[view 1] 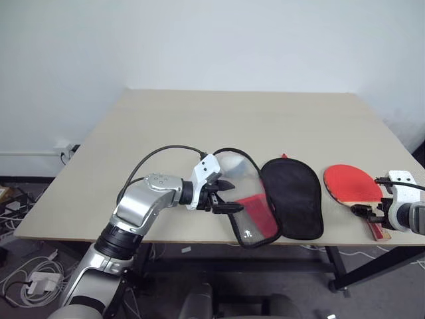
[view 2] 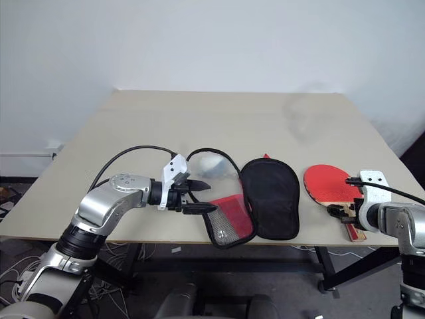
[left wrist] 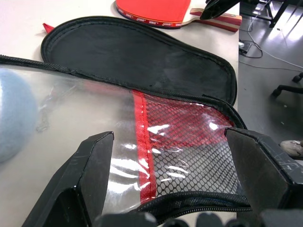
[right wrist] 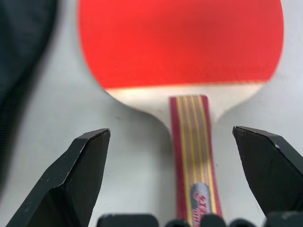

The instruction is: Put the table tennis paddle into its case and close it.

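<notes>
Both end effectors stood wide: the left end effector (view 1: pixel 224 197) at the open case (view 1: pixel 279 197) (holding nothing), the right end effector (view 1: pixel 372 214) over the paddle (view 1: pixel 352 184) handle on the bench (view 1: pixel 199 126).

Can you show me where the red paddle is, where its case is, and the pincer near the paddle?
table tennis paddle (view 1: pixel 350 182), left eye view, on the red blade.
case (view 1: pixel 295 196), left eye view, on the black lining.
right pincer (view 1: pixel 369 216), left eye view, midway between its fingertips.

Small white logo is showing on the case (view 1: pixel 248 233), illegible. A blurred emblem is sitting on the paddle handle (right wrist: pixel 201 198), also unreadable.
</notes>
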